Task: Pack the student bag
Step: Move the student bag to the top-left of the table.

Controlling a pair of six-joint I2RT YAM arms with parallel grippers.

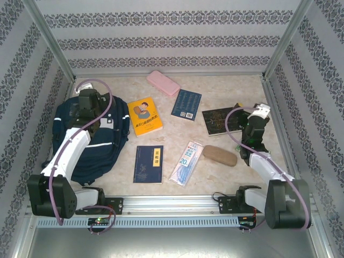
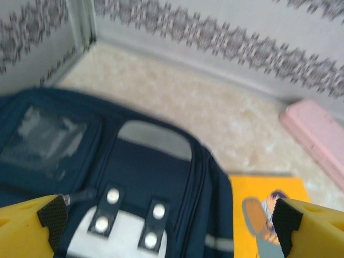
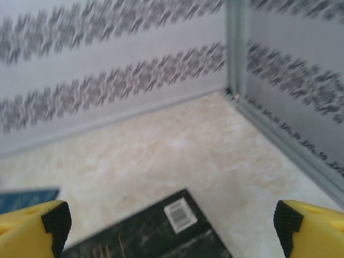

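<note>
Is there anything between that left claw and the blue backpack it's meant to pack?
Nothing visible. The open left gripper hangs directly over the student bag, nothing between them; the yellow book lies beside the bag, out of the way.

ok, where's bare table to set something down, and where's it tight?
Free: far strip between bag and pink case; far right corner behind the black book; near patch between brown case and front rail. Crowded: the middle, yellow book across to packet and brown case.
</note>
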